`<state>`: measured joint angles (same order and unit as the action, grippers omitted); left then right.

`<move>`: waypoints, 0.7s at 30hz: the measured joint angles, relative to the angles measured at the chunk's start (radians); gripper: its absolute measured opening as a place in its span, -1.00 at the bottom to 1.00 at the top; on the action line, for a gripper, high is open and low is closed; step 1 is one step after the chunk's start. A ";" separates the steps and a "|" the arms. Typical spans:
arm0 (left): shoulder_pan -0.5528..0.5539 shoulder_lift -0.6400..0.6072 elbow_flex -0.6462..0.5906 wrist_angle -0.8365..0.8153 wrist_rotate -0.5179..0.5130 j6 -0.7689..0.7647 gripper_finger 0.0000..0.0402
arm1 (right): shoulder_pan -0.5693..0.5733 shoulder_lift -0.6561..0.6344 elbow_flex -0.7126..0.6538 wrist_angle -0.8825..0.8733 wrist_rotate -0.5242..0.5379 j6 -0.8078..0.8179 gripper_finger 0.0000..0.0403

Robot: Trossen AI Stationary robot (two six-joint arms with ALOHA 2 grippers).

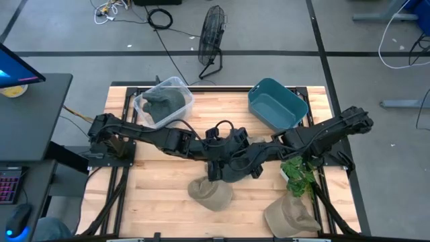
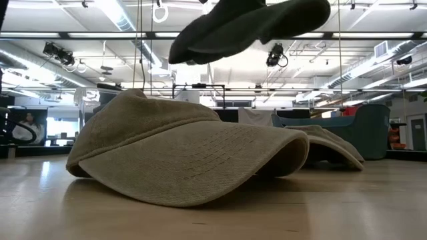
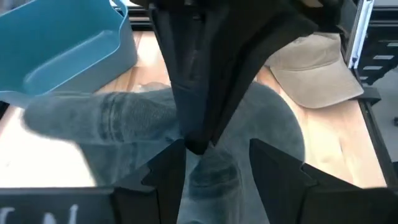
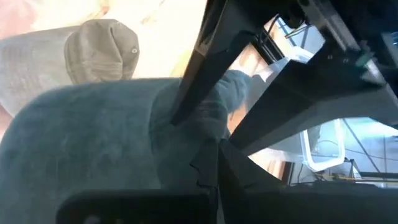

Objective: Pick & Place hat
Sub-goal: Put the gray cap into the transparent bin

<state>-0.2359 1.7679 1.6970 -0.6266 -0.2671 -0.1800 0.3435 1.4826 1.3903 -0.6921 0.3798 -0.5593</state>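
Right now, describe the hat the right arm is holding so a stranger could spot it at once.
Start at the wooden table and go to its middle, where the two dark arms meet. The dark grey-green hat hangs there, gripped by the right end effector. Both tan hats lie flat near the table's front edge; only this one is dark and lifted.

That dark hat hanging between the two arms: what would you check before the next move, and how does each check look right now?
1. Dark hat lifted off the table: ok.
2. Left tool gripping the hat: not yet.
3. Right tool gripping the hat: ok.
4. Blue bin empty and open: ok.
5. Tan hat lies below the held one, apart from it: ok.
6. Where the hat should go: cannot tell.
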 joint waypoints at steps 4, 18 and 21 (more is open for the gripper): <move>0.001 0.000 0.000 -0.006 0.002 -0.051 -0.10 | 0.000 0.000 0.000 0.035 0.007 0.001 -1.00; 0.003 0.001 0.000 -0.107 -0.001 -0.118 -0.70 | 0.000 0.000 0.001 0.082 0.007 0.001 -1.00; 0.003 0.001 0.000 -0.104 0.000 -0.124 -0.91 | 0.000 0.000 0.001 0.079 0.000 0.037 -0.99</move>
<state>-0.2329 1.7691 1.6970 -0.7311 -0.2670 -0.3040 0.3431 1.4830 1.3911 -0.6131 0.3801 -0.5223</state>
